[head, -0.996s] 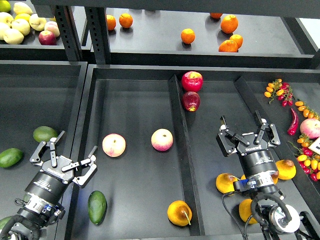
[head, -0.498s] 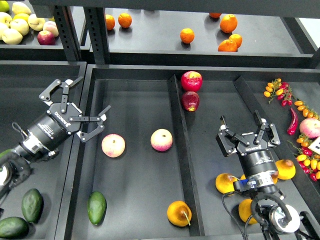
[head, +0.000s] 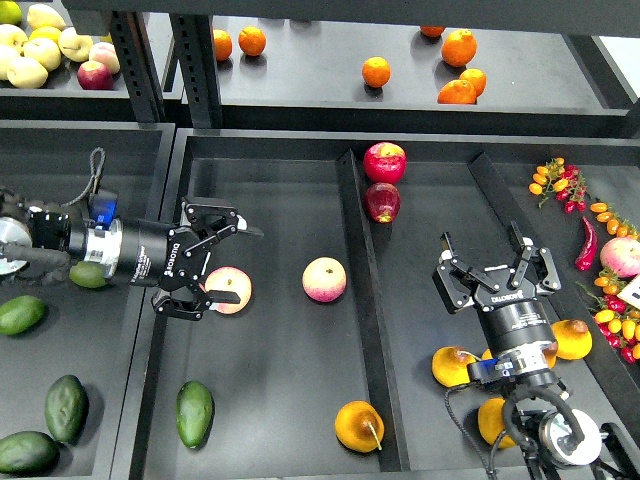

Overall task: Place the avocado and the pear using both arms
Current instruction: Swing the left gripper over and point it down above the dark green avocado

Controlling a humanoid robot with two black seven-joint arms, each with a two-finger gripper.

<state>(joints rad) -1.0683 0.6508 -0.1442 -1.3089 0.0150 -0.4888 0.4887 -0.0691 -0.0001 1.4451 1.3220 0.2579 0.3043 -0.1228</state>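
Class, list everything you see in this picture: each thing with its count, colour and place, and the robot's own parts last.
avocado: one, dark green, front of the left bin.
pear: one, golden orange, front of the same bin.
pink-and-yellow fruits: two, middle of that bin.
red apples: two, far end of the right bin.
green fruits: several, left tray.
oranges: several, back shelf.
chili: one, red, far right.
left gripper: open, black, beside a pink-and-yellow fruit.
right gripper: open, black, above the right bin.
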